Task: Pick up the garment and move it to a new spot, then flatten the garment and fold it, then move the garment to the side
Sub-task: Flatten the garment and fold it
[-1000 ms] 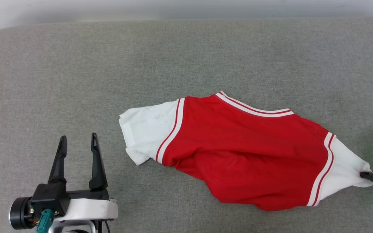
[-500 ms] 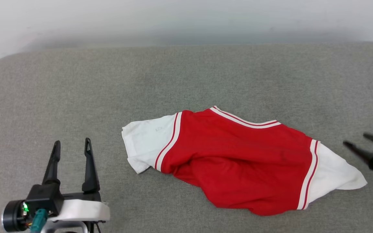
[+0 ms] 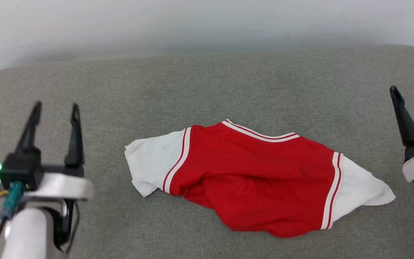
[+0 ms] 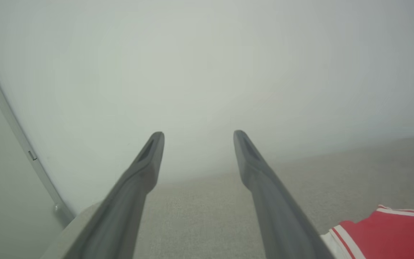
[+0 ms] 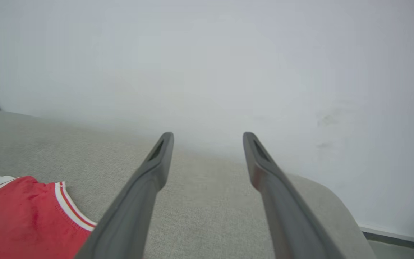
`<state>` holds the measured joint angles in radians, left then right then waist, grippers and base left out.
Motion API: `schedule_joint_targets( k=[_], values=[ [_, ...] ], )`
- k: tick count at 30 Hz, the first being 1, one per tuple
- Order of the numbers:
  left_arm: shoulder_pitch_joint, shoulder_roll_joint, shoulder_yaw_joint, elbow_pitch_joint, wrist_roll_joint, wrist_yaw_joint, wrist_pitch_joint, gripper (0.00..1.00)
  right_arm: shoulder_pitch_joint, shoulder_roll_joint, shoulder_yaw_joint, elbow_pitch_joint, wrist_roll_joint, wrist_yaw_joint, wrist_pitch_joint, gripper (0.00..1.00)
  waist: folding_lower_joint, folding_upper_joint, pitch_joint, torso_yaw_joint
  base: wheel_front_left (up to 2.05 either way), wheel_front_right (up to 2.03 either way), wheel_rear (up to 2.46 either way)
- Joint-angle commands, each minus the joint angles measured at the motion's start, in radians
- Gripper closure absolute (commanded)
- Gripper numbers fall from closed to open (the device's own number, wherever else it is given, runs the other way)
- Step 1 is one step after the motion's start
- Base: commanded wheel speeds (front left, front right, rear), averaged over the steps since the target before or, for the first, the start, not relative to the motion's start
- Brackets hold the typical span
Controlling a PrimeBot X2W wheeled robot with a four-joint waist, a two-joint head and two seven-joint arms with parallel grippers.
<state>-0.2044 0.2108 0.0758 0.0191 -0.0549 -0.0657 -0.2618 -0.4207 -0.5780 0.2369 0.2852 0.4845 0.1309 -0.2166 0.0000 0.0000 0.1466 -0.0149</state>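
The garment point(image 3: 257, 176) lies crumpled on the grey padded surface, plain red side up, a white sleeve at each end and striped trim along the far edge. Nothing holds it. My left gripper point(image 3: 55, 108) hovers open, well left of the left sleeve. My right gripper point(image 3: 412, 84) stands open at the frame's right edge, above and right of the right sleeve. A red corner of the garment point(image 4: 390, 233) shows at the lower right of the left wrist view, beside the open left gripper point(image 4: 198, 133). The garment point(image 5: 27, 216) sits lower left of the open right gripper point(image 5: 208, 135).
The grey padded surface point(image 3: 207, 86) stretches wide around the garment, with rounded far corners. A pale wall point(image 3: 192, 25) runs behind its far edge. A metal strip point(image 4: 16, 136) runs down the wall at the left.
The right gripper let go of the right sleeve, opened and rose away to the right. The sleeve dropped flat. The left gripper lifted higher. The head camera tilted, showing more wall.
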Motion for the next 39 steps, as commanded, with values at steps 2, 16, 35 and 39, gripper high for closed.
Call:
schedule_joint_targets(
  k=[2, 16, 35, 39],
  values=[
    [-0.05, 0.017, -0.003, 0.009, -0.005, -0.01, 0.014, 0.0, 0.058, 0.065, -0.074, -0.048, -0.077, 0.0, -0.022, 0.0, 0.0, 0.0, 0.005, -0.005, 0.0, 0.0, 0.0],
    [-0.386, 0.233, -0.202, 0.12, -0.145, -0.063, 0.395, 0.0, 0.355, 0.425, -0.31, -0.392, -0.337, 0.0, -0.048, 0.0, 0.0, 0.0, 0.055, -0.047, 0.0, 0.0, 0.0],
    [-0.722, 0.585, -0.822, 0.18, -0.794, -0.064, 1.123, 0.0, 0.35, 0.514, -0.278, -0.479, -0.373, 0.0, -0.049, 0.0, 0.0, 0.0, 0.192, -0.104, 0.0, 0.0, 0.0],
    [-0.768, 0.605, -0.91, 0.205, -0.837, -0.064, 1.178, 0.0, 0.332, 0.517, -0.27, -0.471, -0.377, 0.0, -0.049, 0.0, 0.0, 0.0, 0.225, -0.116, 0.0, 0.0, 0.0]
  ],
)
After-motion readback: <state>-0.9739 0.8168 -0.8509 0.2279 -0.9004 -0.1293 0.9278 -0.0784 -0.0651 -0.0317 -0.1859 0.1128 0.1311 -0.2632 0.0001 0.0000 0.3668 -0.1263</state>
